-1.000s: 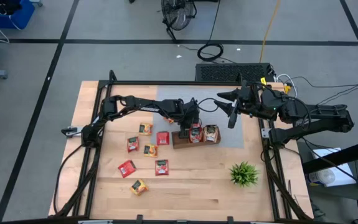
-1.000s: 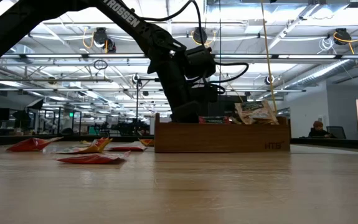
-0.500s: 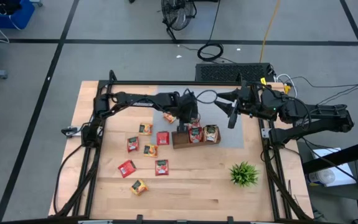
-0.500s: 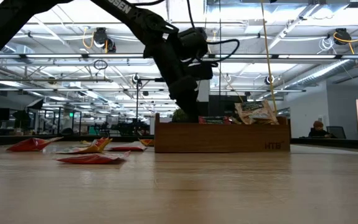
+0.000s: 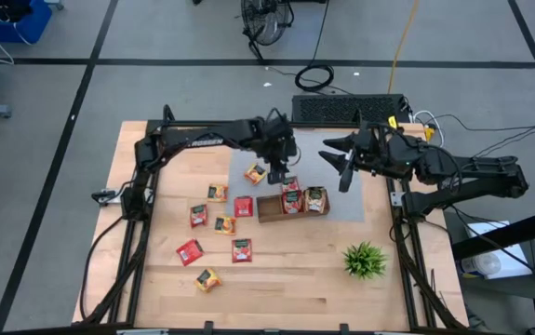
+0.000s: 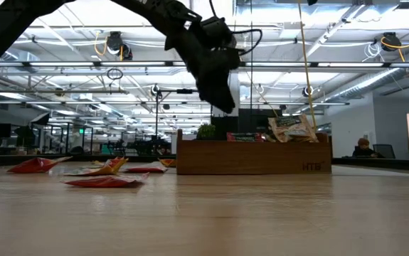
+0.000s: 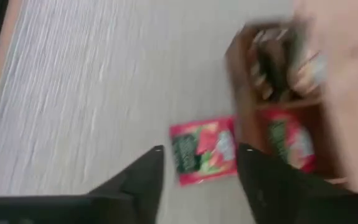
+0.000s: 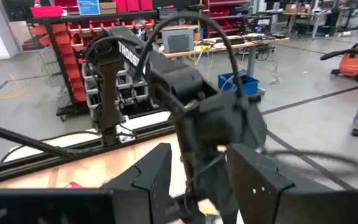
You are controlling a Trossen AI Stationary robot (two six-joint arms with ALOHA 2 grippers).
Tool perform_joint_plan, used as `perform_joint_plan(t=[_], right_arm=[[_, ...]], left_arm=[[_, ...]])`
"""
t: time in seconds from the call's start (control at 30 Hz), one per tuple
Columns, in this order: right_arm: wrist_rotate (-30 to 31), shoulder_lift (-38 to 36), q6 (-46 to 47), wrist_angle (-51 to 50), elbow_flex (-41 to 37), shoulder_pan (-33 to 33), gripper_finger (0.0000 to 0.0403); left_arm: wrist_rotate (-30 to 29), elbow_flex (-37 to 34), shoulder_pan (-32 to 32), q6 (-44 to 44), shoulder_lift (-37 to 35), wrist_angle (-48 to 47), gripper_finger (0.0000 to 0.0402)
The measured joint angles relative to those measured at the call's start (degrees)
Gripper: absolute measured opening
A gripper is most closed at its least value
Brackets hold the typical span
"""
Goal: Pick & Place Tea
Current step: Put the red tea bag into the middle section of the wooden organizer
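Left gripper [image 5: 276, 173] is hanging above the table just behind the tray's left end, fingers parted, nothing between them. In the left wrist view the gap between the fingers [image 7: 142, 177] is showing bare table and one red sachet [image 7: 204, 150], lying flat below the gripper just outside the tray wall; I take it for the one behind the tray in the high view [image 5: 256, 173].

Right gripper [image 5: 344, 168] is hovering well above the grey mat [image 5: 341, 200] behind the tray's right end, fingers partly open, holding nothing. Its wrist camera is looking at the left arm, not at any tea.

Wooden tray [image 5: 269, 216] is sitting at the front edge of the mat, three compartments in a row. Left compartment is showing bare wood. Middle one is holding red sachets [image 5: 291, 200]; right one is holding pale sachets [image 5: 315, 198] standing up over the rim, visible in the low view too [image 6: 289, 129].

Loose sachets are lying flat on the wood left of the tray: six in a scatter, red [image 5: 243, 206] and orange-yellow [image 5: 217, 193], all well apart from either gripper.

Hard to make out: left wrist view is motion-blurred, tray contents there are just smears. Count inside the compartments: cannot tell. Low view is hiding the tray's inside behind its front wall.

Green plant [image 5: 365, 260] is sitting near the front right of the table.
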Motion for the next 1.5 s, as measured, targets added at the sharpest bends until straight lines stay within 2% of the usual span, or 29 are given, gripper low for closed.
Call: perform_joint_plan(t=[0.17,0.23,0.33,0.53,0.63,0.77,0.97,1.13,1.5], right_arm=[[-0.02,-0.01,-0.04,-0.37,0.00,-0.30,0.0144],[-0.10,-0.02,-0.42,-0.79,0.02,-0.30,0.0144],[-0.26,-0.01,-1.09,-2.19,0.02,-0.84,0.0144],[-1.51,0.37,-0.27,-2.76,0.02,-4.45,0.0144],[-5.90,1.62,1.36,-4.36,0.02,-7.57,0.0144],[-12.84,4.40,1.75,-6.37,0.00,-11.32,0.0144],[-22.86,8.45,2.10,-8.11,0.18,-16.41,0.0144],[-30.34,15.87,-0.68,-15.02,6.78,-20.43,0.0144],[-30.46,29.64,-11.68,-26.69,25.02,-23.96,0.0144]], left_arm=[[7.47,2.78,2.31,-5.20,-1.01,-4.07,0.0303],[9.52,2.69,2.75,-6.32,-2.82,-5.53,0.0329],[10.33,1.09,2.66,-7.10,-7.97,-5.65,0.0347],[9.09,-6.11,0.25,-7.98,-21.12,2.08,0.0351],[8.49,-12.10,-0.78,-10.79,-28.84,9.08,0.0351],[3.39,-19.59,-2.83,-14.99,-37.97,15.78,0.0351],[-2.17,-23.32,-6.06,-17.22,-48.14,17.59,0.0351],[-2.12,-23.45,-8.23,-17.43,-51.26,17.82,0.0351],[-2.10,-23.50,-9.32,-23.06,-52.00,18.19,0.0351]])
